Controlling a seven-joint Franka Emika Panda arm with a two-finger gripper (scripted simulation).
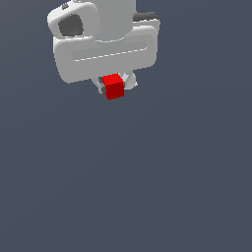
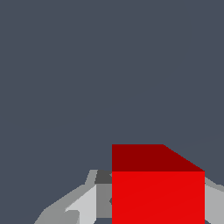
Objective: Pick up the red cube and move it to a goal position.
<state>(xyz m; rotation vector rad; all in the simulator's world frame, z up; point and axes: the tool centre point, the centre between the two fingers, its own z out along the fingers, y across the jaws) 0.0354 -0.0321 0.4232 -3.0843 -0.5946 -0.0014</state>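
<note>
The red cube [image 1: 114, 86] is small, plain and bright red. It sits between the two fingers of my white gripper [image 1: 115, 84], near the top of the exterior view, and pokes out below the wide white hand. The fingers press on its two sides, so the gripper is shut on it. In the wrist view the red cube [image 2: 157, 192] fills only the lower right part of the picture, with a grey fingertip [image 2: 87, 201] on one side and another on the far side. I cannot tell whether the cube touches the surface below.
A flat, plain dark grey-blue surface [image 1: 147, 187] fills both views. No other object, marker or edge shows.
</note>
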